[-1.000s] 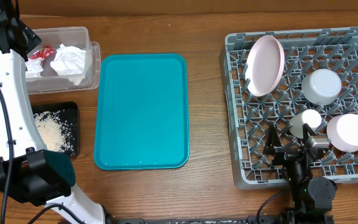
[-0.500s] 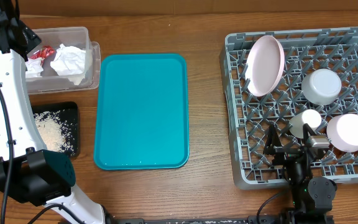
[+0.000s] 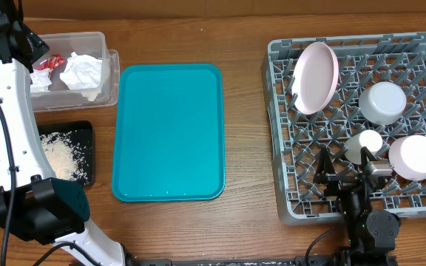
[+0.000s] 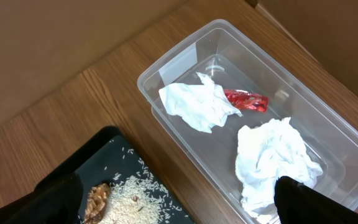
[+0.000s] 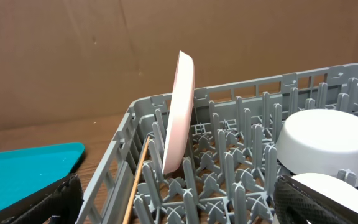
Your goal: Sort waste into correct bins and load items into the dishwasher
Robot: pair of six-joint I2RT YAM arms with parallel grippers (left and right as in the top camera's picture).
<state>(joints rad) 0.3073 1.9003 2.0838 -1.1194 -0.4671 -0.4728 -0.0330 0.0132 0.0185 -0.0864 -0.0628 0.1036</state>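
My left gripper (image 4: pixel 185 200) hangs spread wide and empty straight over the clear tub (image 4: pixel 166 62), whose long axis slants across my view. The napkins (image 4: pixel 197 106) and red wrapper (image 4: pixel 246 99) lie inside it, and the rice (image 4: pixel 135 196) is in the black tray (image 4: pixel 114 146) just beside. My right gripper (image 5: pixel 179 202), equally wide with nothing in it, sits low at the rack (image 5: pixel 123 149)'s near edge. The pink plate (image 5: pixel 179 112) stands on edge ahead, with the bowls (image 5: pixel 325 134) to its right and the cup (image 3: pixel 366 142) close by. The teal tray (image 3: pixel 168 133) between my arms is bare (so I judge nothing is left to fetch), and either arm need only lift clear
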